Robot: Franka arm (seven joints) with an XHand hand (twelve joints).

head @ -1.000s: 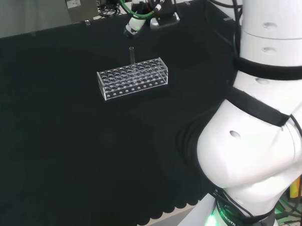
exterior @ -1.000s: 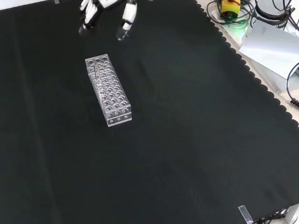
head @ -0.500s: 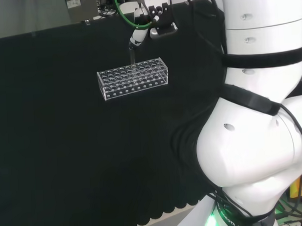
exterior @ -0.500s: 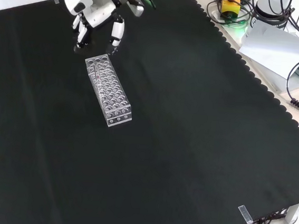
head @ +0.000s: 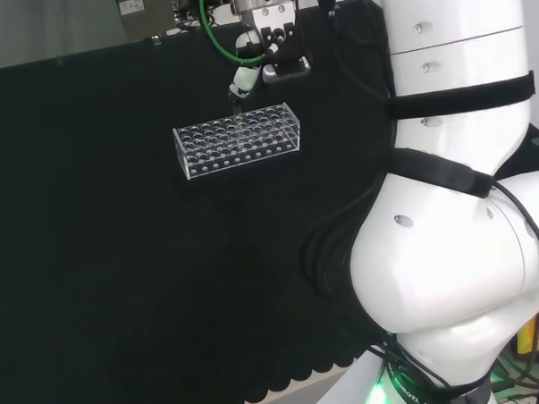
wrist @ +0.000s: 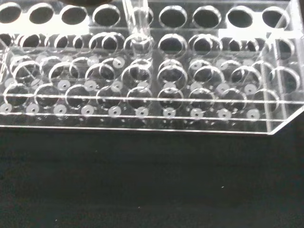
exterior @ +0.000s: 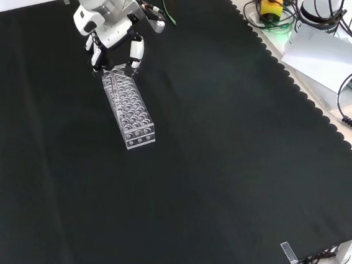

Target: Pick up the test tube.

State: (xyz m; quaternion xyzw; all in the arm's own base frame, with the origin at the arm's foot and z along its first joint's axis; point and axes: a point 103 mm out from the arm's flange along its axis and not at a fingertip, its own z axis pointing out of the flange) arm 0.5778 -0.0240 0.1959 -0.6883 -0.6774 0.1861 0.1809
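clear acrylic rack (exterior: 128, 109) stands at upper left of the front view on the black cloth (exterior: 222, 174). the test tube (wrist: 135, 23) sits upright in a far-row hole. the hand (exterior: 114, 32) hovers over that rack end, fingers spread and pointing down, holding nothing. judged status: approach done; grasp and lift remain.

hand (exterior: 114, 29) lowered, fingers (exterior: 134, 50) pointing down, spread

test tube (wrist: 136, 19) cut off at the wrist view's edge, rack (wrist: 266, 71) ends cropped, contact with robot hand (exterior: 114, 29) unclear
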